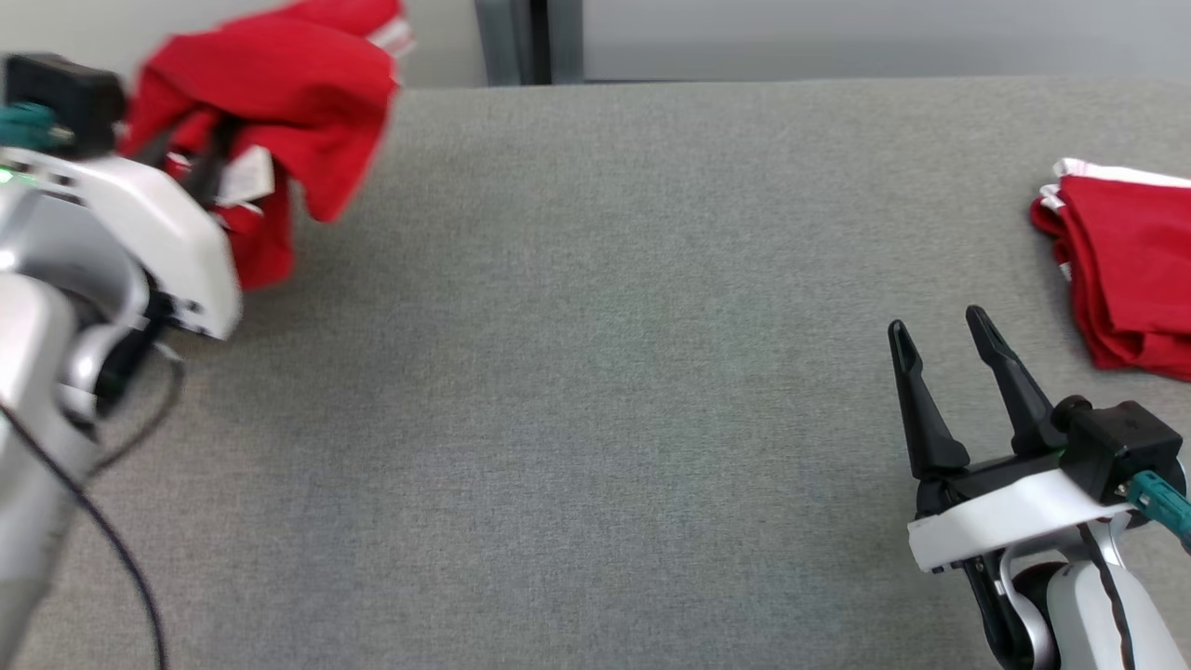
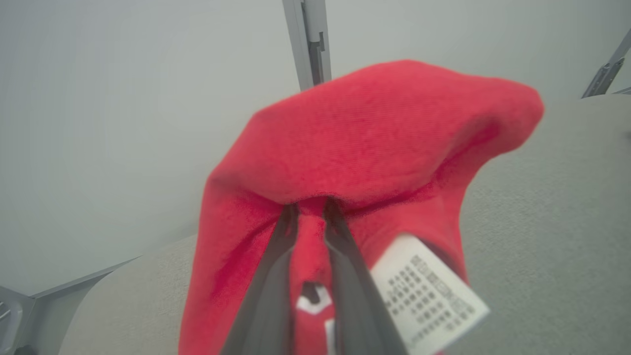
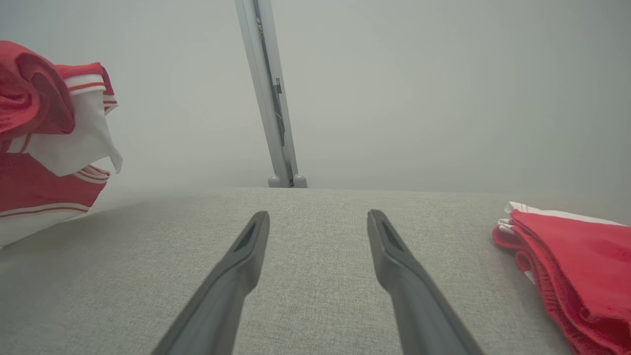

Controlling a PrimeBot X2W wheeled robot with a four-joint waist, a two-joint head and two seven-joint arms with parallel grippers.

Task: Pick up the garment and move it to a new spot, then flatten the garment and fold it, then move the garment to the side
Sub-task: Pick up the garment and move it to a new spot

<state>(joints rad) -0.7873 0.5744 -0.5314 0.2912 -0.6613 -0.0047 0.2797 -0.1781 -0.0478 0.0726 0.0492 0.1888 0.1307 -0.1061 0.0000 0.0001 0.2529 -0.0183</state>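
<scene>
A red garment with white trim hangs bunched at the far left, lifted off the grey table. My left gripper is shut on a fold of this garment, and a white care label dangles beside the fingers. In the right wrist view the same garment shows at the left edge, hanging above the table. My right gripper stands open low at the right with nothing between its fingers.
A second red garment with white stripes lies folded at the table's right edge, also seen as a folded pile from the right wrist. A grey metal post rises behind the table's far edge. A pale wall stands beyond.
</scene>
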